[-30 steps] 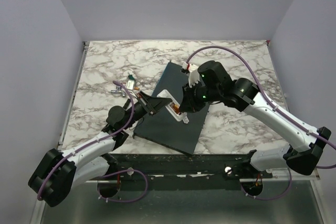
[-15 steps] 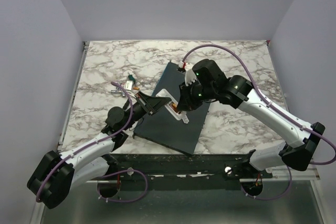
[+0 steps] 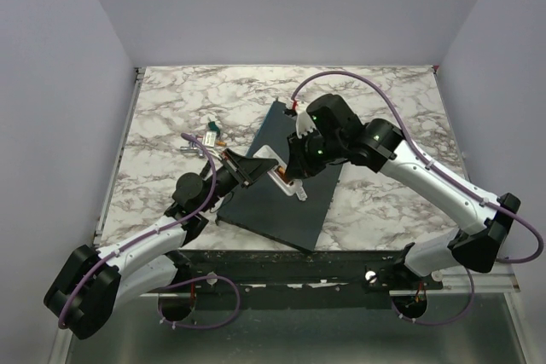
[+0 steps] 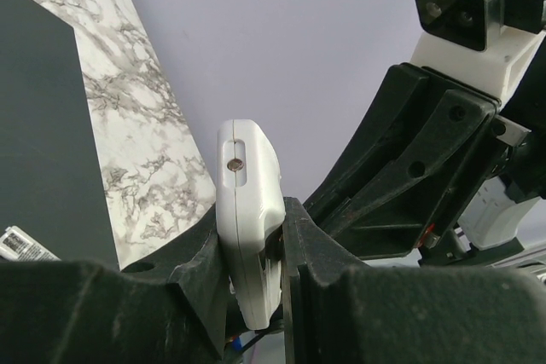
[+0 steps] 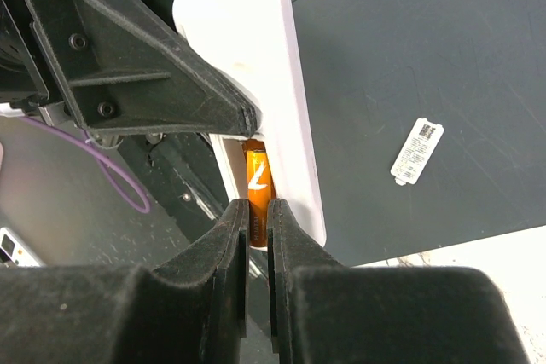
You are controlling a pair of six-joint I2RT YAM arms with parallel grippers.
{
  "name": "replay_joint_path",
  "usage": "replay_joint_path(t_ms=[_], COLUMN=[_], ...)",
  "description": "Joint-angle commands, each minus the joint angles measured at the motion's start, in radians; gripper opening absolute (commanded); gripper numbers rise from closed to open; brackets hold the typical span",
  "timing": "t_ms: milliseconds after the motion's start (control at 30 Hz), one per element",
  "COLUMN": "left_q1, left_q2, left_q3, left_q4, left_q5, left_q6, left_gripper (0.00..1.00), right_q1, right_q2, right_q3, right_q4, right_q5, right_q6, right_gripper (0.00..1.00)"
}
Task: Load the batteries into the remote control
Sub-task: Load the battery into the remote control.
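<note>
- The slab (image 3: 273,210) lies on the table (image 3: 384,108), at its near middle.
- The remote control (image 3: 275,164) is above the slab's middle, between the fingers of the left gripper (image 3: 249,168), which reaches in from the left.
- The right gripper (image 3: 292,178) reaches in from the right; a battery (image 5: 258,178) sits between its fingers, in the remote's bay.
- A small tag (image 3: 303,194) lies on the slab, just in front of the remote.
- A small item (image 3: 209,135) lies on the table, left of the slab.

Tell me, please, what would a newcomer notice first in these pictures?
Above the dark grey slab, at the top view's centre, the left gripper clamps the white remote control on its edge. The right gripper pinches an orange battery at the remote's open bay.
</note>
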Motion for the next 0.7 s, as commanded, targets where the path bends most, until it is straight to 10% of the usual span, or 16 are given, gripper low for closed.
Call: replay_joint_path(t_ms=[0, 667], left_q1=[-0.004, -0.005], left_q2=[-0.015, -0.001], left_q3=[0.001, 0.006], left_q4=[0.045, 0.049], left_q5=[-0.016, -0.025], left_q6=[0.002, -0.002], left_gripper=[0.00, 0.00], right_q1=[0.013, 0.030], right_q2=[0.043, 0.055], right_q3=[0.039, 0.027], right_q4=[-0.054, -0.069], right_q5=[-0.003, 0.038], right_q6=[-0.017, -0.041], right_gripper=[0.01, 0.03])
